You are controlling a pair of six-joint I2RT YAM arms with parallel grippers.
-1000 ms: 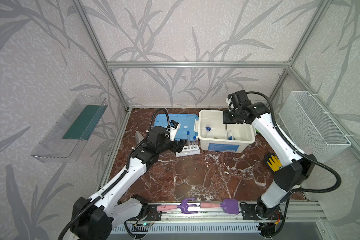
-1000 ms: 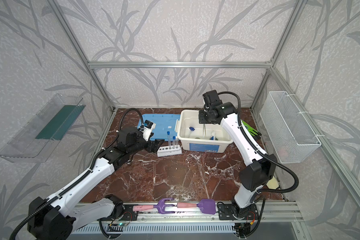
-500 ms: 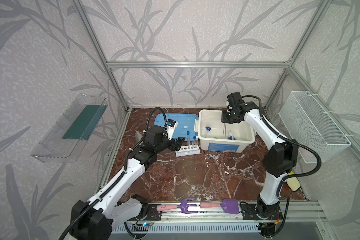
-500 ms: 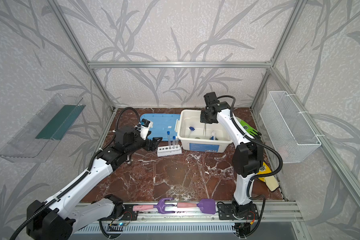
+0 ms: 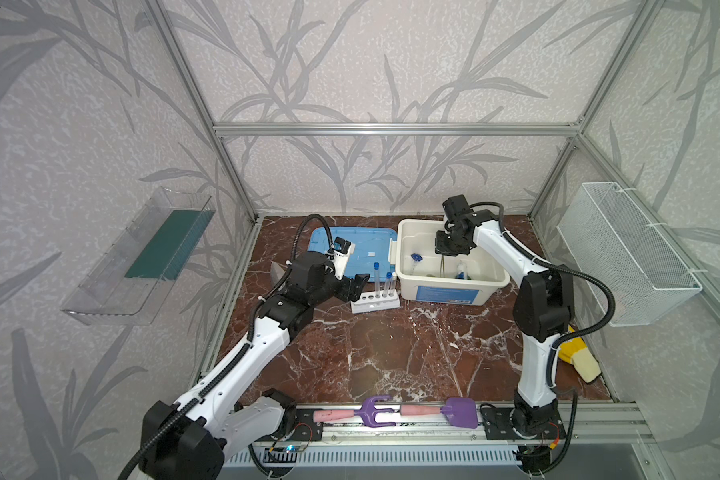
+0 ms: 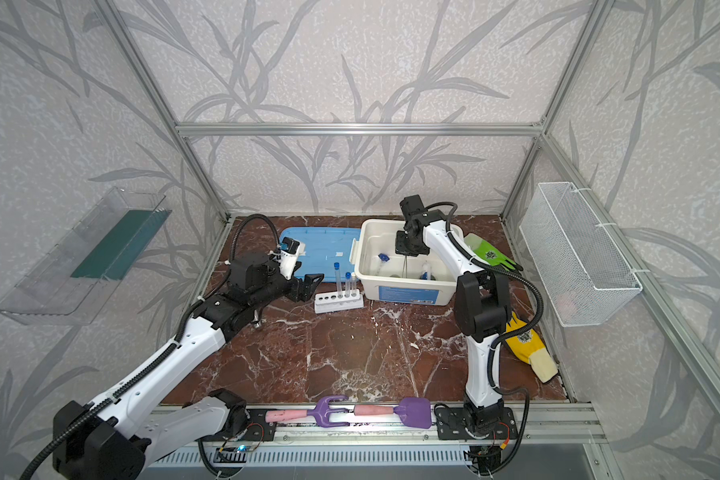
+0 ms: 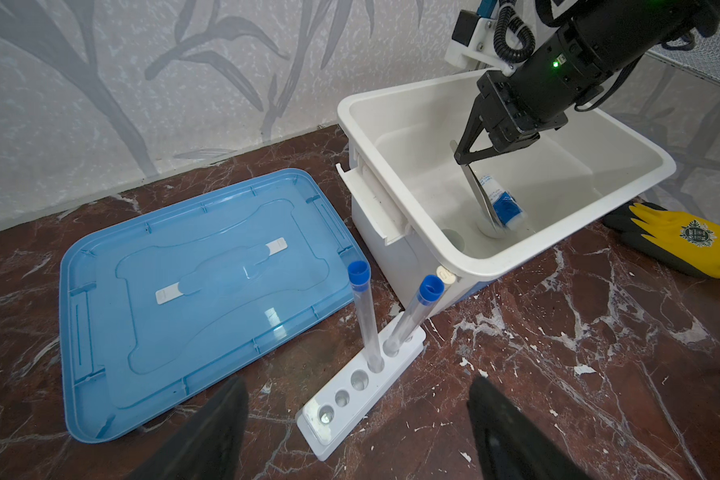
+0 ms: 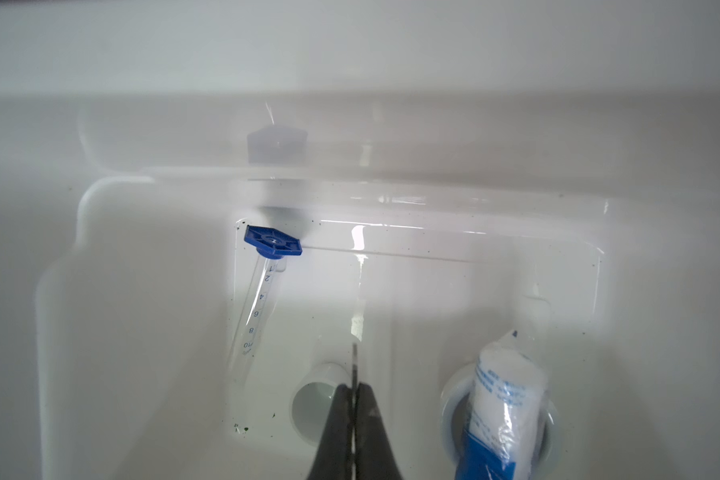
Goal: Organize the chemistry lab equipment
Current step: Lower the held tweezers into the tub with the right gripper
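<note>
Notably: thin metal strip (image 7: pixel 478 191) (shiny) in right jaws.

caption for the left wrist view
Two blue-capped test tubes in a white rack beside a blue lid; right claw holds a metal tool in the white bin

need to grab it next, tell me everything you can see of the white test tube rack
The white test tube rack is a narrow strip of white plastic with one row of round holes. It lies flat on the marble table at the white bin's corner, beside the blue lid. Two blue-capped test tubes stand in holes toward the bin's end, one leaning; three holes nearer the open left gripper are empty.
</note>
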